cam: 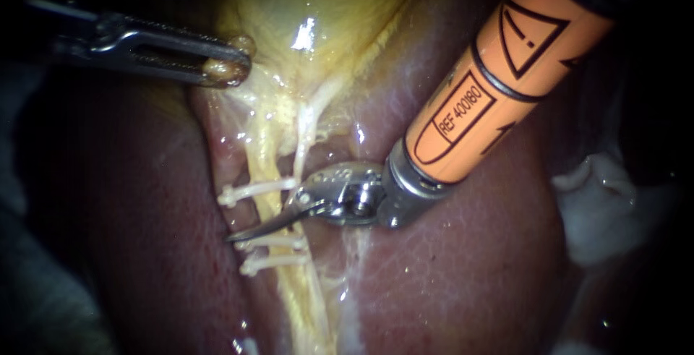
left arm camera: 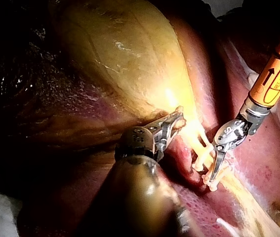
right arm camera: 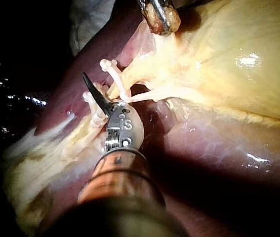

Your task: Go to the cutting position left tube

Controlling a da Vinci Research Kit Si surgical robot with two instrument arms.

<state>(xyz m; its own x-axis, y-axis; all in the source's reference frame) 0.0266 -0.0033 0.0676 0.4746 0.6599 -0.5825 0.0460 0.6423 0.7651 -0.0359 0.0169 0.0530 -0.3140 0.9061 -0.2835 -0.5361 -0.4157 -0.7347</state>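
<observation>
Two tools: left tool [cam: 228, 70] tight on gallbladder [cam: 325, 1]; right tool [cam: 240, 234] between clips [cam: 256, 190], its gap indiscernible.

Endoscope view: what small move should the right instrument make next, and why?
Probably shift the right instrument tip slightly toward the upper clip. It crosses the left tube between the clips but lies almost against the nearer lower clip; centring it in the gap seems safer. The left instrument holds the gallbladder taut.
</observation>
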